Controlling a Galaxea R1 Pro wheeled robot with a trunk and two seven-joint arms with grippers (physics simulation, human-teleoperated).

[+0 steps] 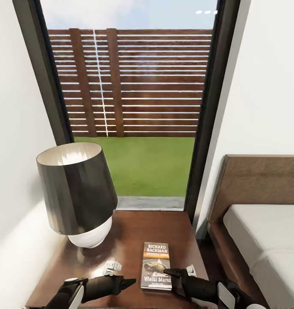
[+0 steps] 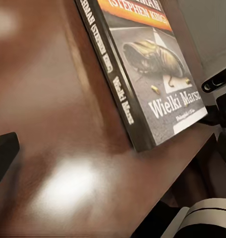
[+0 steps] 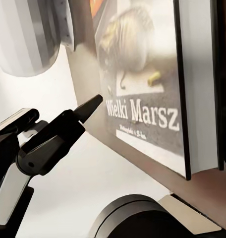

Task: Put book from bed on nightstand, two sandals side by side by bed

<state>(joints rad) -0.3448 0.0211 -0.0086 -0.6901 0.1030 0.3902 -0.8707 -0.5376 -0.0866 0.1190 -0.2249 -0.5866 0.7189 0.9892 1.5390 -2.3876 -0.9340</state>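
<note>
1. Your book (image 1: 156, 266) lies flat, cover up, on the nightstand (image 1: 134, 227), near its front edge, in front of the lamp (image 1: 76, 193) and well apart from the bed (image 1: 267, 240)
2. Expect it to be light and fairly stiff: a thick hardcover that will hardly flex if you grip one corner only. The glossy cover and the glossy wood suggest it will slide rather than tip when nudged
3. If you must take it again, go for the long spine edge or the bottom edge nearest you, where the head view shows it close to the nightstand's front; pinching across the thickness should hold better than pressing on the cover
4. The right gripper (image 1: 178, 274) sits just at the book's lower right corner; I cannot tell whether its fingers are spread or closed
5. The left gripper (image 1: 121, 283) hovers beside the book, apart from it, with its fingers looking pressed together and holding nothing
</note>
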